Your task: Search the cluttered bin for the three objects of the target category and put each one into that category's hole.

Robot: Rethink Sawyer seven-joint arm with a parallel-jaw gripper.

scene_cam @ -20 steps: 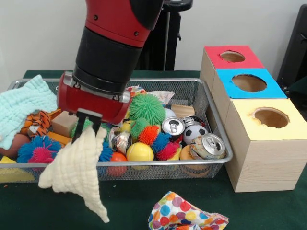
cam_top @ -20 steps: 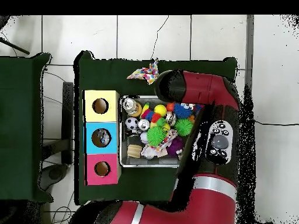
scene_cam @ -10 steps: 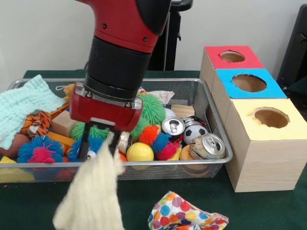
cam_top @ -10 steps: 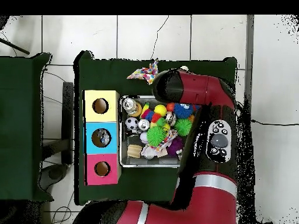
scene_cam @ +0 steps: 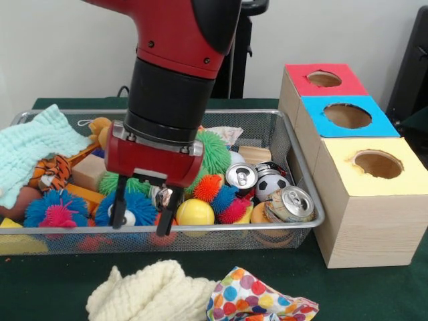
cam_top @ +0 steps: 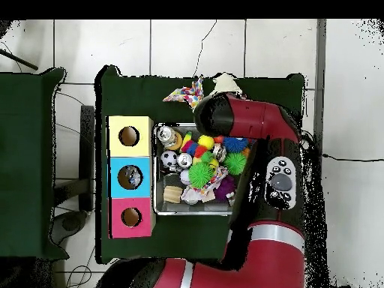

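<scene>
My gripper (scene_cam: 142,225) hangs open over the front edge of the wire bin (scene_cam: 297,157), nothing between its fingers (scene_cam: 120,204). Below it, a cream cloth (scene_cam: 150,294) lies crumpled on the green table in front of the bin, beside a polka-dot cloth (scene_cam: 257,299). In the overhead view the cream cloth (cam_top: 225,81) shows just past the arm (cam_top: 244,120), which hides the gripper. The bin holds spiky balls, a yellow ball (scene_cam: 194,211), a soccer ball (scene_cam: 273,184) and several cans (scene_cam: 291,204) (scene_cam: 241,176). Red (scene_cam: 324,79), blue (scene_cam: 348,117) and yellow (scene_cam: 378,164) hole boxes stand to the right.
A mint cloth (scene_cam: 30,150) drapes over the bin's left end, above a tiger plush (scene_cam: 50,170). A large green spiky ball (scene_cam: 215,150) sits behind the gripper. In the overhead view the polka-dot cloth (cam_top: 185,93) lies outside the bin (cam_top: 157,204).
The gripper carried the cream cloth right and forward out of the bin, then opened. The cloth fell onto the table in front of the bin.
</scene>
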